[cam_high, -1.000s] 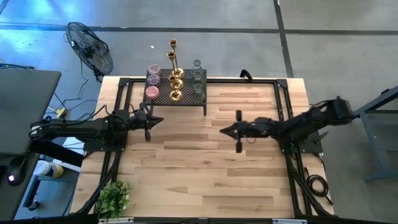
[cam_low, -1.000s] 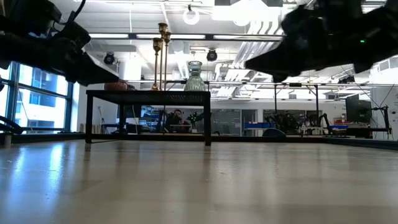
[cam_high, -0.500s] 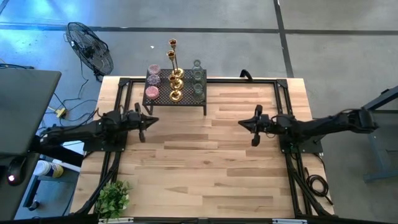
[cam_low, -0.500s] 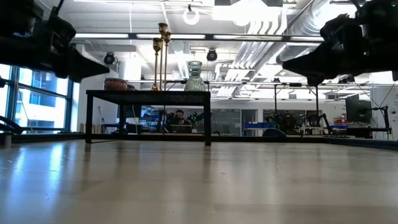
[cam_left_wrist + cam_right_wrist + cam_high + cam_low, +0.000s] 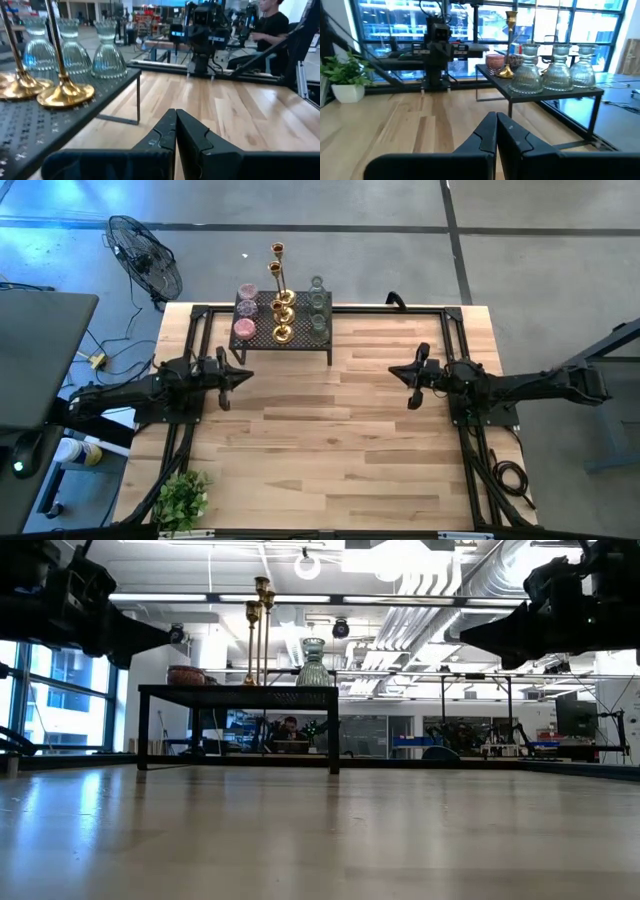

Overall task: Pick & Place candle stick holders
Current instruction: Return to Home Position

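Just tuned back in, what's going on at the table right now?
Nothing is being handled at this moment. The left end effector is shut and empty over the left side of the table. The right end effector is shut and empty over the right side. Both are clear of the black mesh rack at the far edge. On that rack stand the pink holders, the gold candlesticks and the pale-green glass holders. No holder stands on the tabletop itself.

The wooden bench [image 5: 330, 450] carries a black mesh rack [image 5: 300, 338] at its far edge, loaded with candle holders [image 5: 283, 333]; a small plant [image 5: 182, 500] seems to stand on the near left corner.
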Controlling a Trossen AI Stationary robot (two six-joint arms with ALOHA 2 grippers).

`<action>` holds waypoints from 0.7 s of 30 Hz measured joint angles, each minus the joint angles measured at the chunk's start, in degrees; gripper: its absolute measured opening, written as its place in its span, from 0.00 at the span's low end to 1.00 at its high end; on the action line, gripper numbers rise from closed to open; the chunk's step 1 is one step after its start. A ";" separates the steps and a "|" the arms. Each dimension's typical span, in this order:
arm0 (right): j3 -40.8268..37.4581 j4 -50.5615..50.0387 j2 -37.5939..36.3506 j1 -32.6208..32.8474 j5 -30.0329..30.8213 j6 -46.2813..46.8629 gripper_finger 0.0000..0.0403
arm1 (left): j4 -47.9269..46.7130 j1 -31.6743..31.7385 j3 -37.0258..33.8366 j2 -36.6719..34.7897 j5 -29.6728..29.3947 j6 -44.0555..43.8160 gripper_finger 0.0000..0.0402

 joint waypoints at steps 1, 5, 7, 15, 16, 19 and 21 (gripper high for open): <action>0.00 -0.12 0.00 0.04 0.70 -0.13 0.00 | 0.03 0.00 -0.02 0.02 -0.01 -0.65 0.01; -0.02 -0.05 -0.02 0.00 4.03 -0.33 0.00 | 0.17 0.00 -0.04 0.02 -0.02 -3.53 0.01; -0.02 -0.01 -0.02 0.00 5.55 -0.52 0.00 | 0.22 0.00 -0.04 0.04 -0.02 -4.52 0.01; -0.02 -2.38 -1.29 0.02 6.65 -0.71 0.00 | 0.73 0.00 -0.13 0.07 -0.37 -5.24 0.01; -0.02 -2.58 -2.31 0.00 7.23 -0.59 0.00 | 0.76 0.00 -0.13 0.07 -0.42 -5.24 0.01; -0.02 -4.16 -6.64 0.02 7.17 -1.37 0.00 | 0.91 0.00 -0.15 0.07 -0.43 -5.22 0.01; -0.02 -8.42 -10.84 -0.07 7.50 -1.72 0.00 | 0.94 0.00 -0.15 0.07 -0.29 -5.24 0.01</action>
